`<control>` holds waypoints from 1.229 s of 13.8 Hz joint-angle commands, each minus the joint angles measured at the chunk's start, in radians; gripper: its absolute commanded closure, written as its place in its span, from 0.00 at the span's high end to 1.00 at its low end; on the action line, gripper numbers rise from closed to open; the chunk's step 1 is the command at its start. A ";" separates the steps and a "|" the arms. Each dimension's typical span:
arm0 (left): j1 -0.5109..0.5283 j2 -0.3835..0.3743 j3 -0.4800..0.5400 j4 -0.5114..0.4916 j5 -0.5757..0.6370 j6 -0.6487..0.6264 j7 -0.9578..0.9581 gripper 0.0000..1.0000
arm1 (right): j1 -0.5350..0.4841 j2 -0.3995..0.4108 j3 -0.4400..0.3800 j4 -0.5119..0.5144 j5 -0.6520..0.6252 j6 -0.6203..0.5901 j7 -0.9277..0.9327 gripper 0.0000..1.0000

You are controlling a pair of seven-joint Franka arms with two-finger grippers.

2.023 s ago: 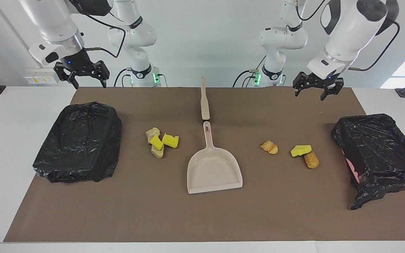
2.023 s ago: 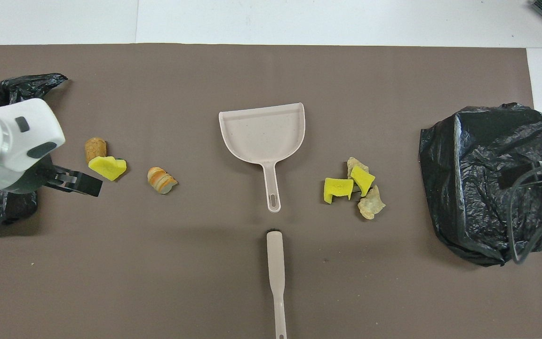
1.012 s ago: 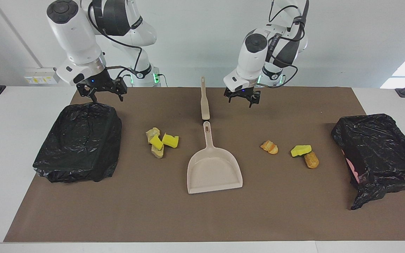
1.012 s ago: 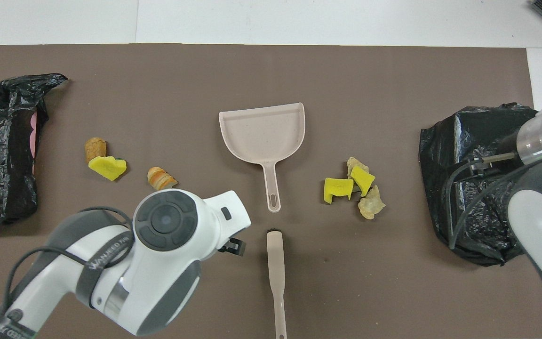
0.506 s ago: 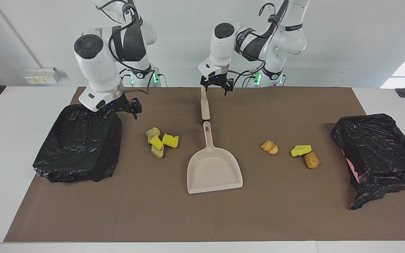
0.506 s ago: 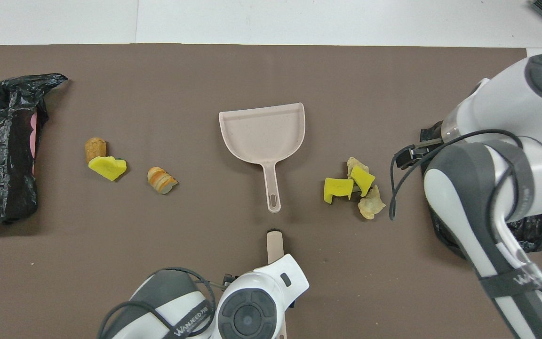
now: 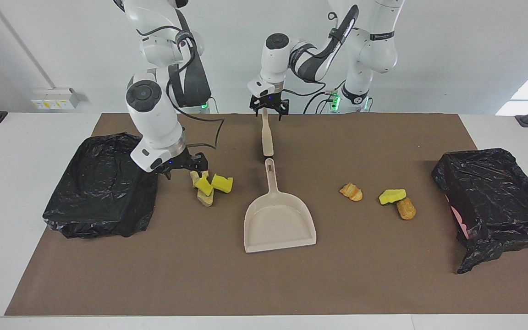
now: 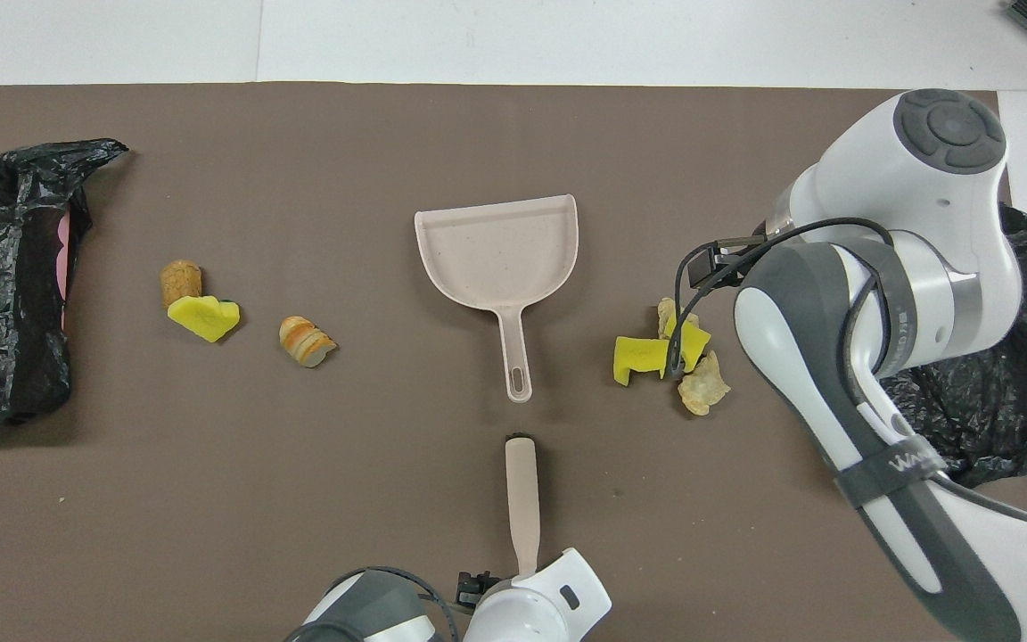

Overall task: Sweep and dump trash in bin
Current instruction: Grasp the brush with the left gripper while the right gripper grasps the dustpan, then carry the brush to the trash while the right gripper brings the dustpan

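Under right arm (image 8: 870,294), bin (image 8: 1004,401) mostly hidden; trash (image 8: 656,352) part-covered.

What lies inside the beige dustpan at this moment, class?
Nothing: the dustpan's tray is bare in both views. The trash lies on the brown mat beside it. No part of the tray is covered.

A plain white wall (image 7: 452,55) rises past a white table (image 7: 25,137) spread with a brown mat (image 7: 264,284).
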 commanded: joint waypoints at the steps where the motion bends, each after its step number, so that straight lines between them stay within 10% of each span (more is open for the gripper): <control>1: -0.024 0.005 0.021 -0.021 -0.014 0.029 -0.013 1.00 | 0.007 0.022 0.001 0.034 0.030 -0.007 0.024 1.00; 17: -0.033 0.017 0.021 -0.011 -0.012 -0.012 0.010 0.81 | 0.159 0.273 0.033 0.315 0.097 0.028 0.268 1.00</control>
